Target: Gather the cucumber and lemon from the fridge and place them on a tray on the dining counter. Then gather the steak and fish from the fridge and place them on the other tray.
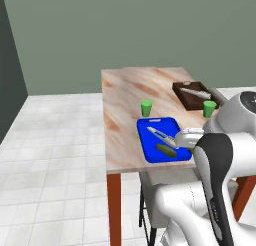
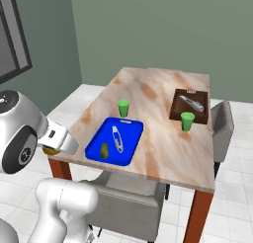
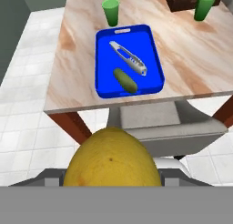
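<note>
One of four items is delivered, and a second is on its way.

The yellow, oval, dimpled lemon [image 3: 111,158] sits pinched in the end effector [image 2: 51,148], held off the near edge of the marble-topped, red-legged table [image 1: 125,90], short of the trays. The dark green cucumber [image 3: 125,80] already lies in the blue rectangular tray [image 3: 103,63], beside a silvery tool. The dark brown tray [image 2: 178,108] at the far side carries a grey elongated item whose identity I cannot tell; the steak is not there. By my judgement, the lemon must be set down, then the steak and probably the fish remain.
</note>
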Motion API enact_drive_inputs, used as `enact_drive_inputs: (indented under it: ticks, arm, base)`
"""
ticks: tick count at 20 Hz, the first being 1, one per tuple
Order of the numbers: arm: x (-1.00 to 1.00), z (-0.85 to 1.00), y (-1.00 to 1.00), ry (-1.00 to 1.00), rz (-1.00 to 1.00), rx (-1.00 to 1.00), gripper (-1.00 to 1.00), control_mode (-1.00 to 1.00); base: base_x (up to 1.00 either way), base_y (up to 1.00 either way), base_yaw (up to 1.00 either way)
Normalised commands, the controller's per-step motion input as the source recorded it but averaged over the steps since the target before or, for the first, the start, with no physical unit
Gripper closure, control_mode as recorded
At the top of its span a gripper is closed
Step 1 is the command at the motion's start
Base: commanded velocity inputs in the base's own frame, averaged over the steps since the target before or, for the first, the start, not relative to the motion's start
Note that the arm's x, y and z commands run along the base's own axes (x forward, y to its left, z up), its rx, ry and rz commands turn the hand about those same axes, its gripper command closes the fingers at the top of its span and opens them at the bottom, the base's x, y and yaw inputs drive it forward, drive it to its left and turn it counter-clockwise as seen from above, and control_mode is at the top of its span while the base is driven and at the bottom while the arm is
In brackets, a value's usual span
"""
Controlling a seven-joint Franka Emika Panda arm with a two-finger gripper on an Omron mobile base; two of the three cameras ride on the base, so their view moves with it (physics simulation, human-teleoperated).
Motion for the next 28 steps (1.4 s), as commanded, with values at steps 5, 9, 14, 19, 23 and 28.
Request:
enact_drive_inputs:
  ticks: [5,9,14,19,23,28]
  arm:
    - [0.0,0.0,0.0,0.0,0.0,0.0,1.0,1.0]
    - [0.98,0.0,-0.17,0.18,0.03,0.04,1.0,-1.0]
    - [1.0,0.0,-0.19,0.2,0.07,0.02,1.0,-1.0]
    - [1.0,-0.36,-0.02,0.2,0.02,-0.03,1.0,-1.0]
    - [1.0,-0.71,0.04,0.14,0.0,-0.09,1.0,-1.0]
    - [0.76,-0.66,-0.09,0.05,0.02,-0.03,1.0,-1.0]
  base:
    - [0.28,-0.02,0.0]
    - [0.0,0.0,0.0]
    - [0.0,0.0,0.0]
    - [0.0,0.0,0.0]
    - [0.0,0.0,0.0]
    - [0.0,0.0,0.0]
